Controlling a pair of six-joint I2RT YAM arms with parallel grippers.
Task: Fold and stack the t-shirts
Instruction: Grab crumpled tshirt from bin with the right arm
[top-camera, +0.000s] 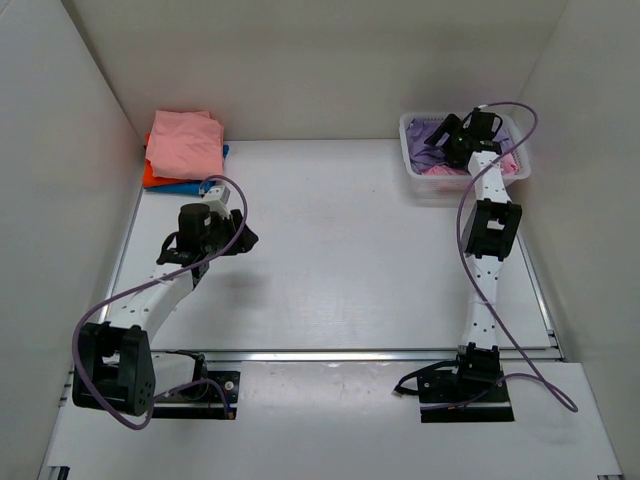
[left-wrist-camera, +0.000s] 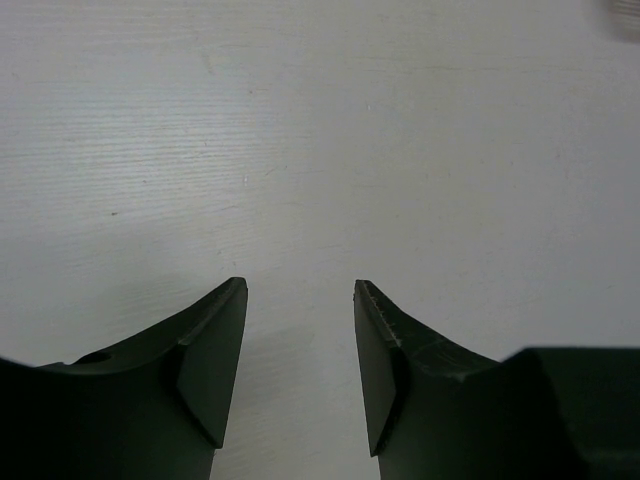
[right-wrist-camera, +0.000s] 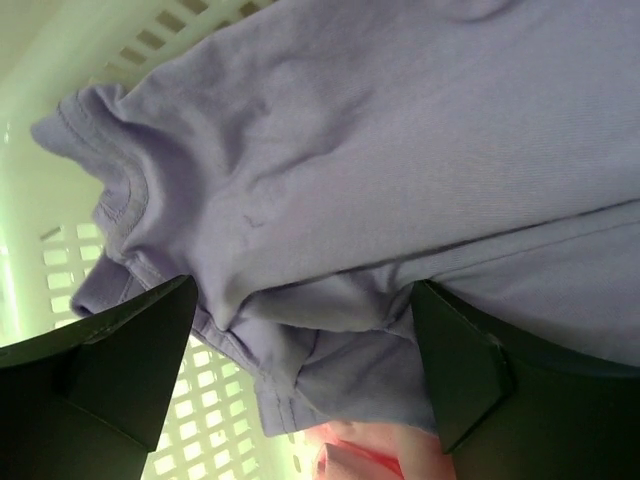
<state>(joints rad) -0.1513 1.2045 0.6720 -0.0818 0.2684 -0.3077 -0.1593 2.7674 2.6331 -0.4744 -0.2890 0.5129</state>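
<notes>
Lavender t-shirt (right-wrist-camera: 380, 150), crumpled, in the white mesh basket (top-camera: 408, 152) at the far right of the table (top-camera: 340, 260).

Item: soft plain knit, pale purple, loosely bunched; a ribbed, stitched neckband curls at one edge and a stitched hem shows lower down, with shallow creases across the body. It lies on top of a brighter pink t-shirt (right-wrist-camera: 350, 462) in the same basket. Right end effector (right-wrist-camera: 302, 290): lowered over the basket, jaws spread wide to either side of the lavender cloth, not closed on it. Left end effector (left-wrist-camera: 300, 285): over bare table, jaws partly apart, holding nothing. Far left corner: a stack with a salmon-pink t-shirt (top-camera: 185, 140) on top, an orange-red t-shirt (top-camera: 155, 172) and a blue t-shirt (top-camera: 185, 187) showing at its edges beneath.
</notes>
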